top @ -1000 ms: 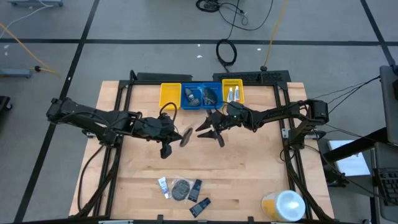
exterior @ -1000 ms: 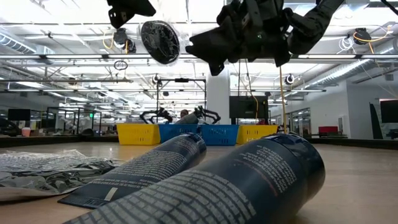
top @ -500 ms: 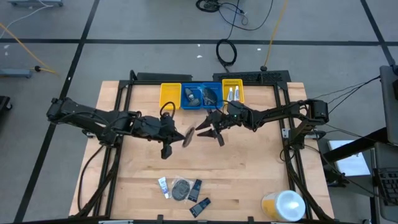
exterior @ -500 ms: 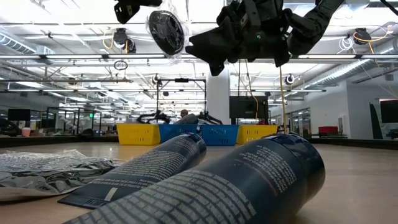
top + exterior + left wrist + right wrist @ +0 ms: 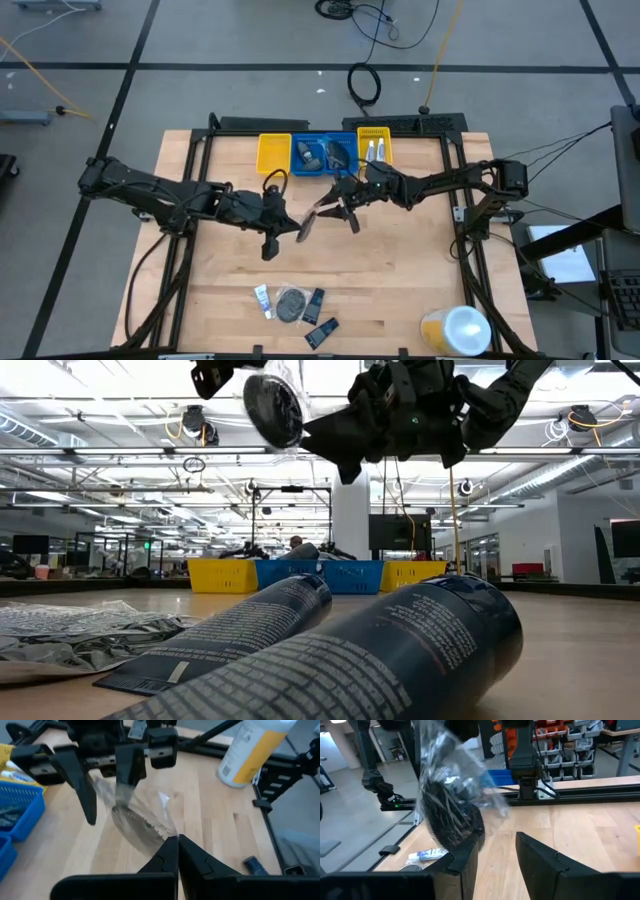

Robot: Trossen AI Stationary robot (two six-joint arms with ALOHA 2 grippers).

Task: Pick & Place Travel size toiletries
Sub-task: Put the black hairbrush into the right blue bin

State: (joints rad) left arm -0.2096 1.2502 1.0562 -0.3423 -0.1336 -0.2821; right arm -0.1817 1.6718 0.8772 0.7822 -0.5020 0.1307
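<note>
My left gripper (image 5: 292, 222) hovers over the table's middle, shut on a clear bag holding a round black flat piece (image 5: 306, 226). The piece also shows high in the low view (image 5: 272, 410) and in the left wrist view (image 5: 136, 824). My right gripper (image 5: 338, 212) is open just to the right of it, and the bag's far end lies between its fingers (image 5: 84, 787). In the right wrist view the bagged piece (image 5: 451, 817) is by one finger (image 5: 466, 857). Near the near edge lie a white-and-blue tube (image 5: 262, 298), another round piece (image 5: 290, 303) and two black packets (image 5: 316, 299). My left gripper pinches the clear bag's edge (image 5: 170, 834) between its two fingertips, coming level from the table's left. The bag and its round piece are lifted clear and stand out beyond the fingers. My right gripper's fingers stand on either side of the bag's other end; I cannot tell whether they touch it.
A row of bins stands at the far edge: yellow (image 5: 272, 152), blue (image 5: 324, 156) with items inside, yellow (image 5: 376, 150) with white tubes. A large yellow container with a white lid (image 5: 456, 330) is at the near right corner. Bare wood lies under both grippers.
My left gripper has moved toward the table's right, carrying the bagged round piece closer to my right gripper's open fingers. The piece has stayed lifted clear and has turned slightly.
</note>
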